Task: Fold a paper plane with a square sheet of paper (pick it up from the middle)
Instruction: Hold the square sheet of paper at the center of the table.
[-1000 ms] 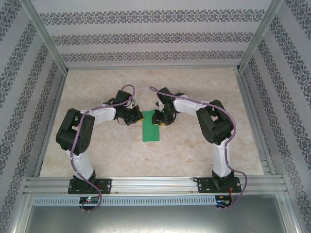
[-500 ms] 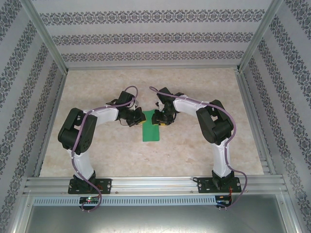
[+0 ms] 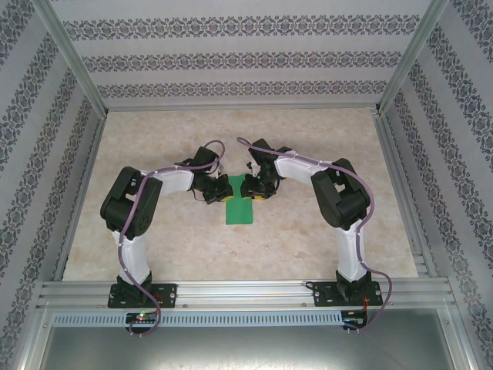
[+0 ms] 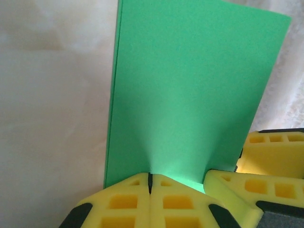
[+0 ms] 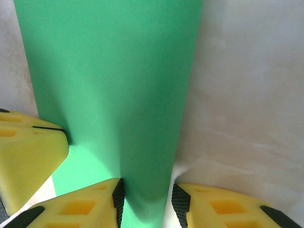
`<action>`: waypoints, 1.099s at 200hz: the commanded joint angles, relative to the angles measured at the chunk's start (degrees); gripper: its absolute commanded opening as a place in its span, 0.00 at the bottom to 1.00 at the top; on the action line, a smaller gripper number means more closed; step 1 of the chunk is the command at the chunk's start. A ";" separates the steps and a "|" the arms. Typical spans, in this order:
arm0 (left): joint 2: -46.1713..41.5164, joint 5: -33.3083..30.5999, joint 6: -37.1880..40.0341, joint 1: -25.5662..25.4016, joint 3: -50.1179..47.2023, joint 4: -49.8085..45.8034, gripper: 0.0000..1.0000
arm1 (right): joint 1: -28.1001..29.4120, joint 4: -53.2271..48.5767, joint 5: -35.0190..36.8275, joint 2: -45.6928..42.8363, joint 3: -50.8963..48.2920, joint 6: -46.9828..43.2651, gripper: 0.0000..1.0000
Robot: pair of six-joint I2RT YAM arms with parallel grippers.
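2 arms bend in from their bases and meet over the middle of the table (image 3: 169, 247). The left fingers (image 3: 220, 188) and the right fingers (image 3: 253, 189) face each other, just apart, both at the far end of the green sheet of paper (image 3: 239, 210). The sheet shows as a narrow rectangle, longer than wide. Its far end sits between the 2 sets of fingers, and the rest runs from them toward the arm bases, lying on the table. The left fingers are clamped on the sheet; the right fingers are part open. Patterned walls (image 3: 246, 58) stand beyond the fingers and to either side.
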 commanded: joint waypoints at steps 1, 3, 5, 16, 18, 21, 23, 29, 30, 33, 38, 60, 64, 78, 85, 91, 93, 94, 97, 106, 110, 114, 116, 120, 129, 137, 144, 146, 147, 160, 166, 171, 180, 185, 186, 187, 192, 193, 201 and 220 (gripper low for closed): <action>2.49 -3.08 2.63 -0.76 0.93 -5.13 0.00 | 0.53 -0.54 8.42 8.15 -4.74 -0.46 0.39; 2.57 -3.14 2.68 -0.75 0.92 -5.22 0.00 | 0.54 -0.48 8.37 8.06 -4.81 -0.49 0.39; 2.65 -3.15 2.67 -0.75 0.90 -5.41 0.00 | 0.55 -0.46 8.29 7.93 -4.82 -0.39 0.39; 2.97 -3.68 2.77 -0.85 0.32 -5.92 0.00 | 0.55 -0.13 7.95 7.16 -5.13 -0.17 0.39; 3.10 -3.68 2.80 -0.84 0.13 -6.01 0.00 | 0.48 0.00 7.81 6.84 -5.21 -0.09 0.39; 3.14 -3.76 2.73 -0.83 -0.07 -6.11 0.00 | 0.46 0.14 7.66 6.49 -5.33 0.01 0.39; 3.15 -3.79 2.86 -0.83 -0.25 -6.19 0.00 | 0.44 0.22 7.52 6.17 -5.39 0.11 0.39; 3.37 -3.75 2.89 -0.88 -0.70 -6.30 0.00 | 0.46 0.56 7.01 5.11 -5.65 0.38 0.39; 3.35 -3.75 2.85 -0.86 -0.86 -6.30 0.00 | 0.46 0.62 6.98 4.90 -5.68 0.47 0.39; 3.37 -3.81 2.91 -0.84 -1.10 -6.30 0.00 | 0.46 0.74 6.79 4.23 -5.85 0.59 0.40; 3.48 -3.98 2.92 -0.84 -1.72 -6.30 0.00 | 0.33 1.04 6.37 2.92 -6.09 0.91 0.40; 3.83 -4.17 3.05 -0.84 -3.85 -5.79 0.00 | -0.21 3.28 4.73 -4.40 -8.31 2.95 0.45; 3.85 -4.26 3.04 -0.85 -4.27 -5.58 0.00 | -0.41 3.78 4.33 -6.16 -8.88 3.42 0.47; 4.18 -4.81 3.19 -0.88 -5.34 -5.14 0.00 | -0.99 6.17 4.75 -11.98 -11.53 5.79 0.54; 4.20 -5.04 3.36 -0.88 -5.69 -5.23 0.00 | -0.86 8.07 5.32 -14.99 -13.14 7.08 0.56; 4.14 -5.14 3.41 -0.84 -6.22 -5.10 0.00 | -0.77 9.52 5.68 -16.94 -14.49 8.28 0.57; 4.12 -5.19 3.36 -0.83 -6.38 -4.97 0.00 | -0.77 9.88 5.77 -17.66 -14.91 8.70 0.57; 4.12 -5.26 3.39 -0.83 -6.51 -4.93 0.00 | -0.73 10.16 5.92 -18.00 -15.14 8.94 0.57; 4.04 -5.36 3.35 -0.83 -6.79 -4.85 0.00 | -0.64 10.94 6.09 -18.82 -15.68 9.44 0.57; 4.07 -5.70 3.54 -0.84 -7.26 -5.12 0.00 | -0.08 13.43 6.65 -21.01 -17.39 10.64 0.57; 4.13 -5.80 3.67 -0.87 -7.37 -5.36 0.00 | 0.16 14.29 7.04 -21.65 -17.91 11.10 0.56; 4.20 -6.10 3.94 -0.84 -7.41 -5.60 0.00 | 0.47 14.95 7.38 -22.16 -18.21 11.58 0.55; 4.20 -6.22 3.97 -0.88 -7.40 -5.82 0.00 | 0.57 15.22 7.58 -22.37 -18.37 11.88 0.55; 4.31 -6.43 4.18 -0.88 -7.37 -6.20 0.00 | 0.90 15.80 7.64 -22.62 -18.52 12.35 0.53; 4.22 -6.40 4.48 -0.88 -7.45 -6.40 0.00 | 1.68 17.28 7.13 -22.61 -18.52 13.32 0.47; 4.13 -6.68 4.73 -0.83 -7.71 -6.26 0.00 | 2.40 18.33 6.28 -21.88 -18.11 13.79 0.40; 4.08 -7.19 4.96 -0.83 -7.77 -6.28 0.00 | 3.08 18.64 5.91 -20.88 -17.19 14.01 0.33; 4.11 -7.28 5.00 -0.83 -7.69 -6.29 0.00 | 3.27 18.62 5.89 -20.42 -16.84 13.96 0.31; 4.15 -7.36 5.00 -0.83 -7.69 -6.34 0.00 | 3.40 18.57 5.89 -20.21 -16.68 13.98 0.30; 4.20 -7.94 5.17 -0.83 -7.36 -6.48 0.00 | 4.51 18.22 5.82 -17.64 -14.48 14.17 0.18; 4.28 -8.23 5.23 -0.83 -7.10 -6.52 0.00 | 4.75 18.27 5.85 -16.34 -13.60 14.56 0.13; 4.47 -8.53 5.20 -0.86 -6.96 -6.71 0.00 | 4.80 18.49 5.72 -15.35 -12.99 14.82 0.08; 4.64 -8.83 5.29 -0.84 -6.73 -6.93 0.00 | 4.84 18.71 5.16 -13.76 -11.83 15.37 0.00; 4.77 -8.82 5.25 -0.85 -6.70 -6.87 0.00 | 4.85 18.87 4.95 -13.01 -11.20 15.56 0.00; 4.79 -8.87 5.22 -0.84 -6.71 -6.89 0.00 | 4.86 18.83 4.89 -12.86 -11.09 15.57 0.00; 4.81 -8.90 5.20 -0.84 -6.72 -6.90 0.00 | 4.86 18.81 4.82 -12.74 -10.99 15.62 0.00; 4.90 -9.01 5.25 -0.85 -6.70 -6.83 0.00 | 4.92 19.11 4.67 -12.24 -10.54 15.77 0.00; 4.95 -9.01 5.31 -0.84 -6.71 -6.78 0.00 | 4.93 19.17 4.67 -12.12 -10.45 15.76 0.00; 5.15 -9.03 5.15 -0.88 -6.76 -6.66 0.00 | 5.05 19.37 4.36 -11.40 -9.83 15.75 0.00; 5.22 -9.10 4.98 -0.84 -6.89 -6.48 0.00 | 5.49 18.69 3.78 -9.47 -8.04 15.58 0.00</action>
